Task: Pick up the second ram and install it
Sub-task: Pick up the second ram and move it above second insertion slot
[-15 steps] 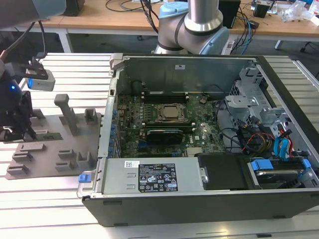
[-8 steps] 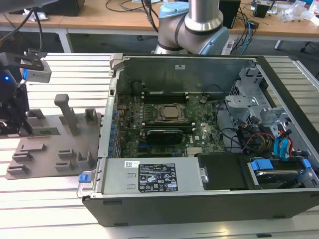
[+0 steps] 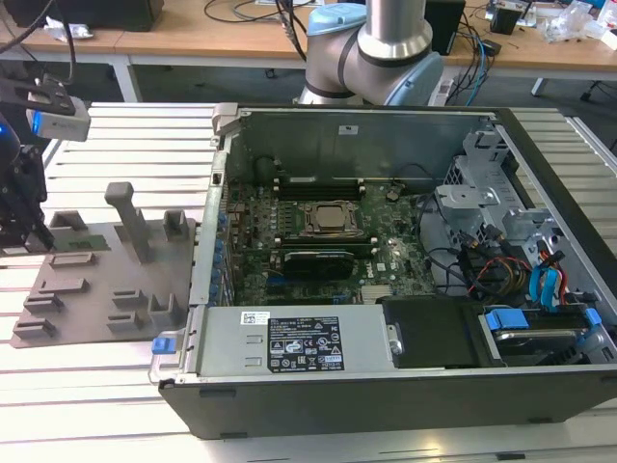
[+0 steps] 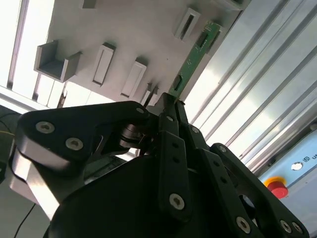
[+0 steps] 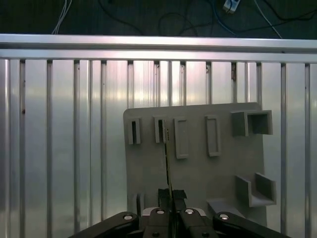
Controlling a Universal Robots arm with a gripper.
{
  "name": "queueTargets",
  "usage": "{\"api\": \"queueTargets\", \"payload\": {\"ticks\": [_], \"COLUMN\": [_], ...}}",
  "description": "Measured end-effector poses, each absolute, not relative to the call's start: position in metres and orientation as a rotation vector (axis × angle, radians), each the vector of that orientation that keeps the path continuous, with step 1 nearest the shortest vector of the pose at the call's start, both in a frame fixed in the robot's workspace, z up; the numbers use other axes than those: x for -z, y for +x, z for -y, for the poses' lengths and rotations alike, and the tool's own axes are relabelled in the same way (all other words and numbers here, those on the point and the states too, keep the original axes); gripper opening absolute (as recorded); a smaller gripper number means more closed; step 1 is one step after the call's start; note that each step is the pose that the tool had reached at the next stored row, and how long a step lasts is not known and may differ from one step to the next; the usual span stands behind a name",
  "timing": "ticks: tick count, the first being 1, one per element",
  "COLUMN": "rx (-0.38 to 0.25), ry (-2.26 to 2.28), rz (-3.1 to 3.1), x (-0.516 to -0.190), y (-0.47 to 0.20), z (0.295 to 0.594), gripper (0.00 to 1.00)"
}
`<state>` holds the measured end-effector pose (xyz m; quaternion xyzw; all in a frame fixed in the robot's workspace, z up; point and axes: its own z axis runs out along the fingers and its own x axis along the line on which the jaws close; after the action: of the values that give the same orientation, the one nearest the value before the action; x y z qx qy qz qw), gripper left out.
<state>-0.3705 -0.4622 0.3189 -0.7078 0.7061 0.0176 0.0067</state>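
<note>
Far left in the exterior view, my tool (image 3: 29,241) is clamped on the second ram (image 4: 194,55) by one end, over the grey holder (image 5: 198,178). With so thin a grip, I judge it could twist or slip.

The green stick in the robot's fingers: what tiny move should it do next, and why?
Probably a small lift straight up. The gripper looks shut on the green stick, which is close over the gray holder with its raised slots. The open computer case stands to the exterior view's right, so the stick likely has to clear the holder first.
</note>
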Motion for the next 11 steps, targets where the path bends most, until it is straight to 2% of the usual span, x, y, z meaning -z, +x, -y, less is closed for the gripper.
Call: {"api": "queueTargets", "payload": {"ticks": [11], "rx": [-0.055], "ry": [-2.214], "rz": [-2.209], "x": [-0.356], "y": [-0.371], "z": [0.462], "gripper": [0.14]}}
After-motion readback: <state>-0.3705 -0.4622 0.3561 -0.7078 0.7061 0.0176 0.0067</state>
